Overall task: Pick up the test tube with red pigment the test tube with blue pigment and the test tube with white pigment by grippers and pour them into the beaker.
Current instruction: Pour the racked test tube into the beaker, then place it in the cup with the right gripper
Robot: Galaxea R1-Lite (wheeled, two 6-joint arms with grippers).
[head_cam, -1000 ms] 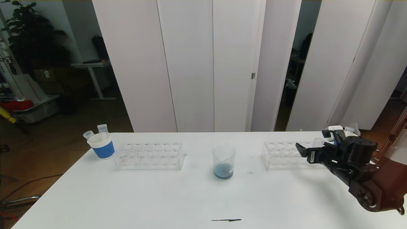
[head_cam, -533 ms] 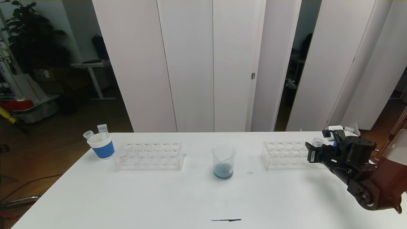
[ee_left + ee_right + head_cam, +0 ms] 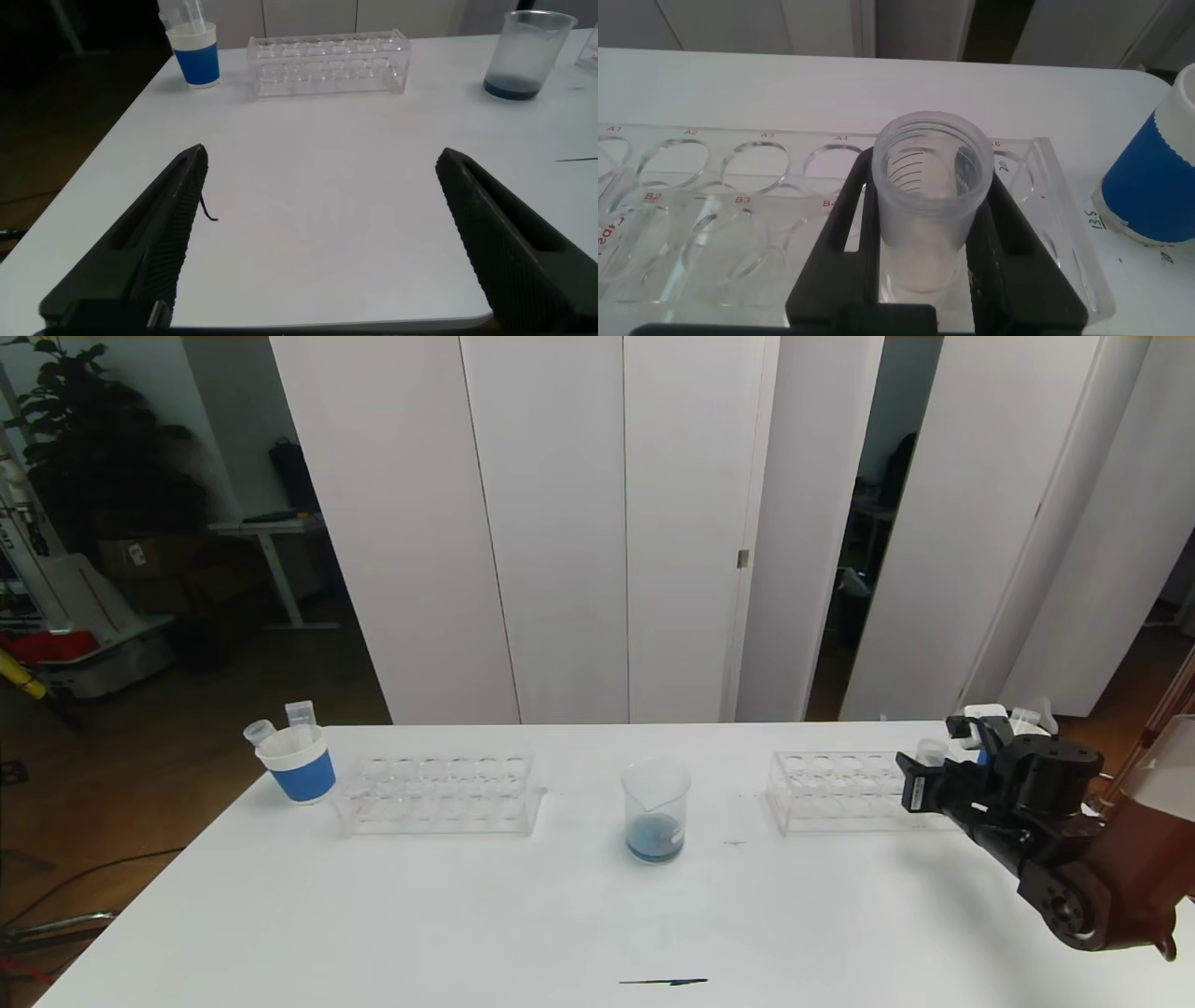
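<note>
The left end effector (image 3: 318,233) is parked low over the near edge of the surface (image 3: 467,915), fingers spread wide and empty, presumably kept clear while the other arm works. Mid-surface, the beaker (image 3: 656,809) stands upright with a bluish pool at its bottom, so the blue pour is judged already done; it sits between the two racks, within reach of either arm. On the far right, the right end effector (image 3: 920,775) is clenched around the white tube (image 3: 932,201), which stands upright in the right rack (image 3: 831,793), at its end nearest the right cup (image 3: 1150,177). In the wrist view a pale cream layer shows low inside the tube, and the fingers clasp its body below the rim, a hold that should keep it upright when lifted. Compared with a second ago, the fingers, then spread beside the rack, have moved in and shut on the tube; the beaker, the left rack (image 3: 439,793) and the left cup (image 3: 299,765) have not shifted. The tube is not yet lifted out.
</note>
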